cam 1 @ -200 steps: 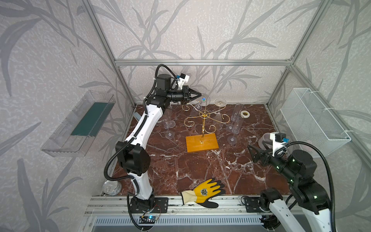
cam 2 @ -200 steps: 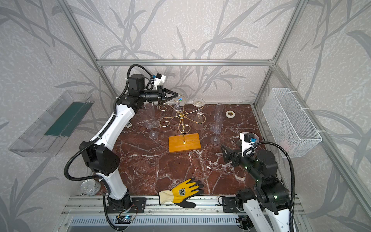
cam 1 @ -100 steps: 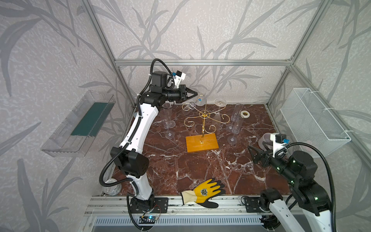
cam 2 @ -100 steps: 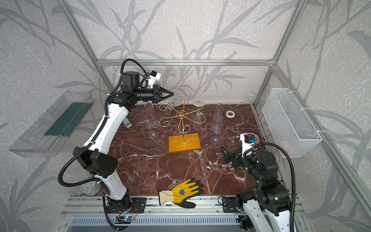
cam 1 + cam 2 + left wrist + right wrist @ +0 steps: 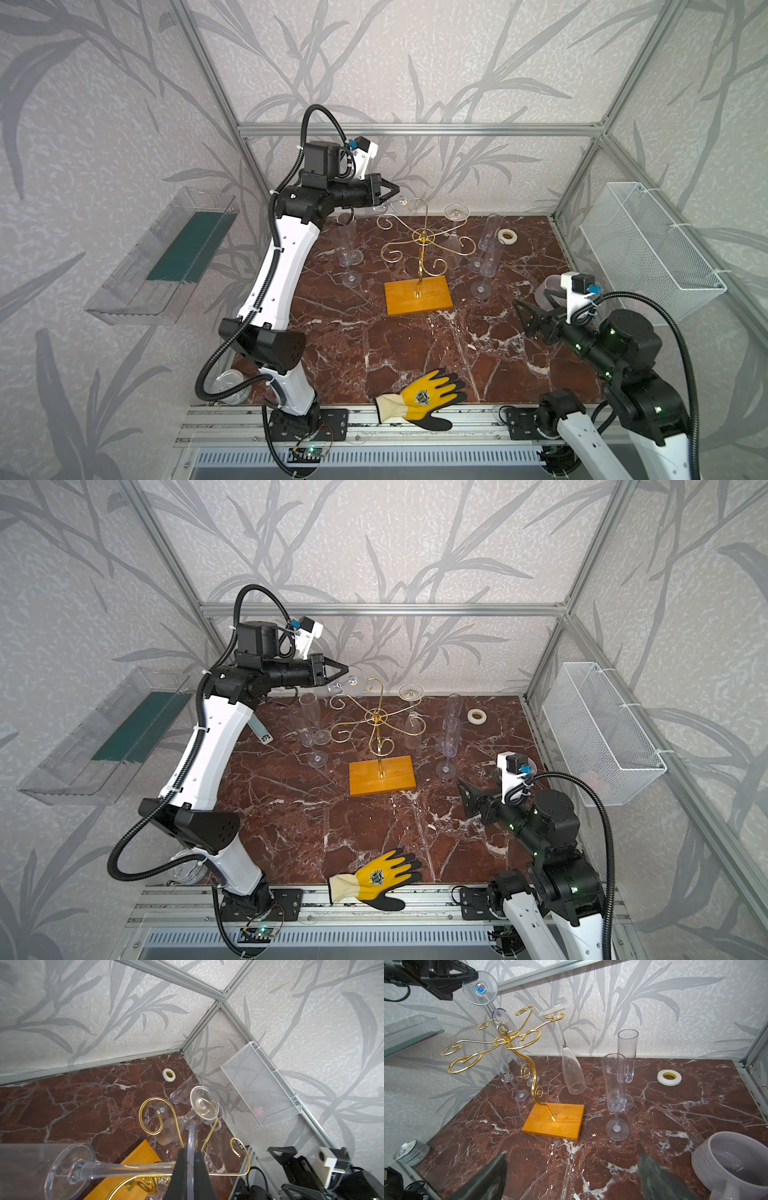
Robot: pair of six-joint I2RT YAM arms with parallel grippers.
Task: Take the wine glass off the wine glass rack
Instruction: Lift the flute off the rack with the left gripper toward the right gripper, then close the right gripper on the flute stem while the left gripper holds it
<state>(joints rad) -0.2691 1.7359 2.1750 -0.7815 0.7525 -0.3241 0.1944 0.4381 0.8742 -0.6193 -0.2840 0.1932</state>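
The gold wire wine glass rack (image 5: 424, 241) stands on its orange wooden base (image 5: 554, 1121) mid-table. My left gripper (image 5: 397, 192) is shut on the rim of a clear wine glass's foot (image 5: 480, 988), above and to the left of the rack's far-left arm. In the left wrist view its stem (image 5: 124, 1167) runs sideways to the bowl, above a gold arm. I cannot tell whether the stem is clear of the wire. Another wine glass (image 5: 572, 1072) hangs upside down from a back arm. My right gripper (image 5: 572, 1157) is open and empty, low over the table at the front right.
Upright flutes stand left (image 5: 347, 249) and right (image 5: 614, 1093) of the rack. There is a tape roll (image 5: 507, 236) at the back right, a grey mug (image 5: 733, 1163) beside the right gripper, a yellow glove (image 5: 424, 397) at the front edge, a tin can (image 5: 412, 1152), and a wire basket (image 5: 648, 253) on the right wall.
The left gripper has drawn back to the left with the glass's foot in it, away from the rack's centre. The right arm has not moved.
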